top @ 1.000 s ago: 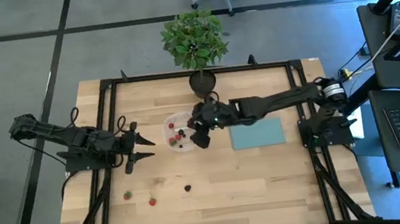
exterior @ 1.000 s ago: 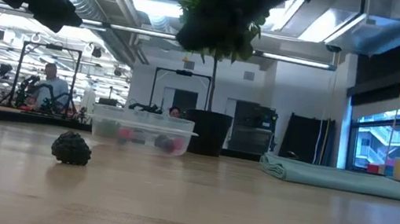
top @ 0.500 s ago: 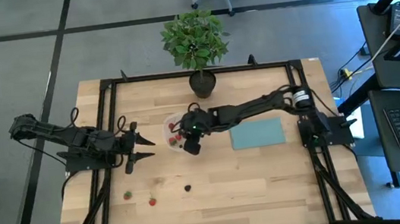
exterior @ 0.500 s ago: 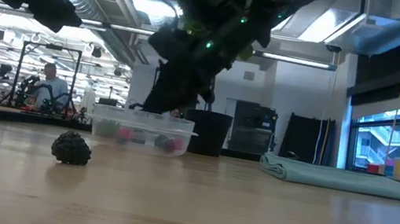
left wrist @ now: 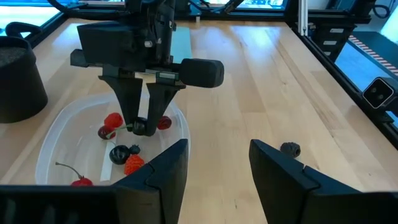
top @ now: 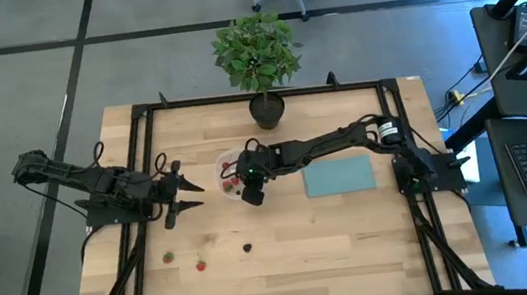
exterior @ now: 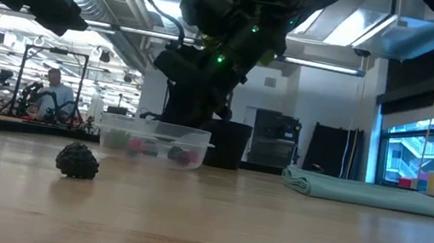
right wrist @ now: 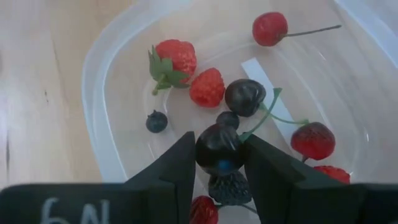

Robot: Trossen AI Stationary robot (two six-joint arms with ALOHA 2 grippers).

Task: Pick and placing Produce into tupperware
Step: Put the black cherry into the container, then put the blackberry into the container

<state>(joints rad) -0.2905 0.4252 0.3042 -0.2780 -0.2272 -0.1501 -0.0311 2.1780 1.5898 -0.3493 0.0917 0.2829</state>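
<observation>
In the high view you see the right pincer over the tupperware, left pincer waiting beside it, fingers wide apart, and in the right wrist view your pincer holds a dark berry above the produce inside the tupperware.

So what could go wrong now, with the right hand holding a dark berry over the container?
The right hand holds the dark berry low over the container. Released, it may roll or bounce off the fruit already inside. The fingers are near the rim, so lifting out carelessly might nudge the light container.
</observation>
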